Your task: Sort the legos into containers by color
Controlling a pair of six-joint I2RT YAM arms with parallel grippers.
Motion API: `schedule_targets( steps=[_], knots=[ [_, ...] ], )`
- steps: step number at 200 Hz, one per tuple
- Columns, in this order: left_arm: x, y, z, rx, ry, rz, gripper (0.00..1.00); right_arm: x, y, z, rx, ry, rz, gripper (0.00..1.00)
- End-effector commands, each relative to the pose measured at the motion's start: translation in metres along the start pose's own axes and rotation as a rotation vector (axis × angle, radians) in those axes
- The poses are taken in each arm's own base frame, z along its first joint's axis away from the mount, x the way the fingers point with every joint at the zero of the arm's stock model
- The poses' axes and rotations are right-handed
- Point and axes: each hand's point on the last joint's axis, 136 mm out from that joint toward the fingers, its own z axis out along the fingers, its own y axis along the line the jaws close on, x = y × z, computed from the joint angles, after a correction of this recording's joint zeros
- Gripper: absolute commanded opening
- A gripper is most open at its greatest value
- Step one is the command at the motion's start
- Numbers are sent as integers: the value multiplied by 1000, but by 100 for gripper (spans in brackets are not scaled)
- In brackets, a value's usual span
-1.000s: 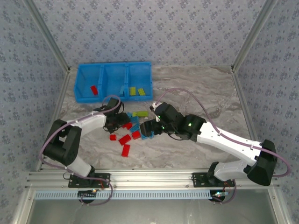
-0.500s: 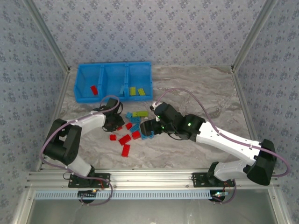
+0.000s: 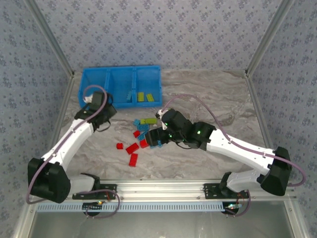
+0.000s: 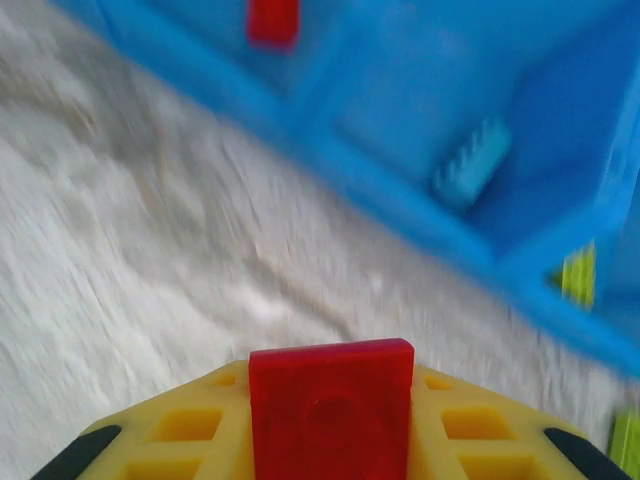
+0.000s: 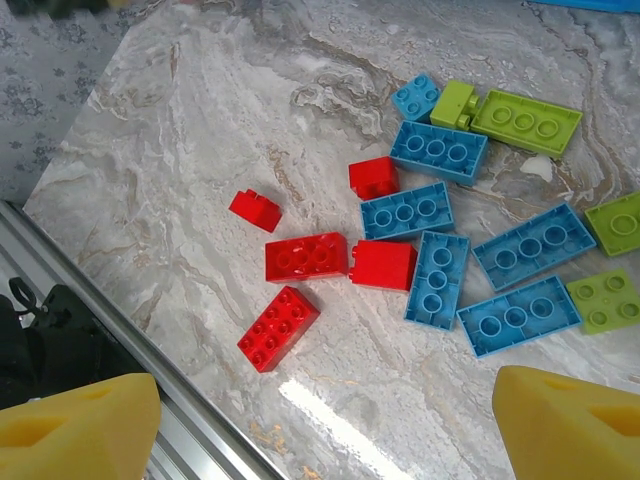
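Observation:
My left gripper [image 3: 95, 101] is shut on a small red lego [image 4: 331, 400], held above the table just in front of the containers [image 3: 122, 72], near the left bin. That bin holds a red lego [image 4: 273, 20]. A light blue one [image 4: 470, 165] lies in the middle bin and yellow-green ones [image 3: 144, 97] in the right bin. My right gripper [image 5: 325, 430] hangs open over the loose pile on the table. The pile has several red legos [image 5: 306, 257], several light blue ones [image 5: 437, 152] and yellow-green ones [image 5: 525, 122]. Nothing is between the right fingers.
The aluminium rail [image 3: 158, 191] runs along the near table edge, close to the nearest red brick [image 5: 279, 327]. Patterned walls and slanted frame posts [image 3: 52, 44] bound the marble table on the left, right and back.
My left gripper closed on a red lego at the pile. It then lifted and swung back-left to the left bin. The right gripper stayed open over the pile, hardly moving.

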Motion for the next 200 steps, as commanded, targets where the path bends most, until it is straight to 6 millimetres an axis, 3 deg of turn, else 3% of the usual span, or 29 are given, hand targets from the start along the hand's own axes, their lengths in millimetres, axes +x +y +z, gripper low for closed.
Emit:
schedule_targets(
  steps=[1, 24, 43, 77, 104, 125, 154, 177, 200],
  knots=[
    [-61, 20, 6, -128, -179, -49, 28, -9, 6, -3, -2, -18, -14, 89],
    [-98, 24, 39, -141, -163, -146, 28, -5, 3, -5, 11, -11, -8, 89],
    [-117, 24, 81, -163, -99, -176, 28, -2, -1, -4, 24, -7, 6, 89],
    [-119, 28, 158, -126, 62, -301, 29, 2, -4, -4, 37, -2, 15, 89],
    [-121, 23, 183, -106, 98, -289, 35, 3, -7, -2, 53, 1, 21, 89],
    [-122, 20, 183, -86, 101, -295, 48, 1, -7, -1, 58, 0, 21, 89],
    [-127, 9, 162, -36, 76, -289, 53, -2, -7, 2, 65, 0, 21, 89],
    [-138, -4, 129, 3, 33, -258, 53, -4, -13, 3, 100, -16, 36, 89],
    [-142, -26, 72, 81, -13, -219, 54, -5, -34, 3, 191, -42, 64, 90]
  ],
)
